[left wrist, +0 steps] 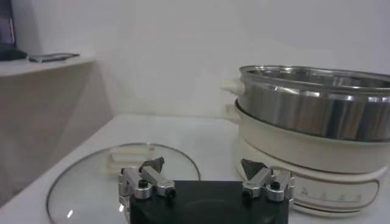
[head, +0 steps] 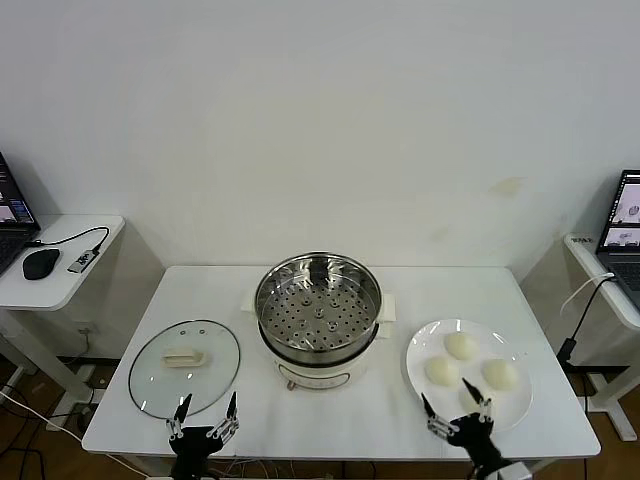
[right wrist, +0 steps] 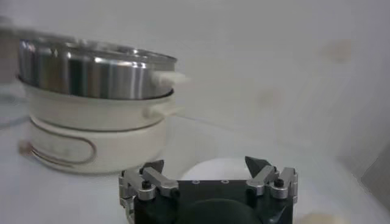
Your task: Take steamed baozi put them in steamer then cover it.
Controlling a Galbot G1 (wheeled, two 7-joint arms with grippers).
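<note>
The steamer (head: 318, 310), a shiny steel pot with an empty perforated tray on a white base, stands uncovered at the table's middle. Three cream-white baozi (head: 460, 345) (head: 441, 371) (head: 500, 374) lie on a white plate (head: 418, 352) at the right; a fourth seems partly hidden behind my right gripper (head: 457, 408). That gripper is open and empty at the plate's near edge. One bun (right wrist: 210, 171) shows just beyond its fingers, with the steamer (right wrist: 91, 67) farther off. My left gripper (head: 208, 405) is open and empty at the near edge of the glass lid (head: 185, 367). The left wrist view shows the lid (left wrist: 122, 176) and steamer (left wrist: 311, 109).
The lid lies flat on the table left of the steamer, with its white handle (head: 184, 357) on top. A side table (head: 70, 270) with a mouse and laptop stands at the far left. Another desk with a laptop (head: 622, 225) stands at the far right.
</note>
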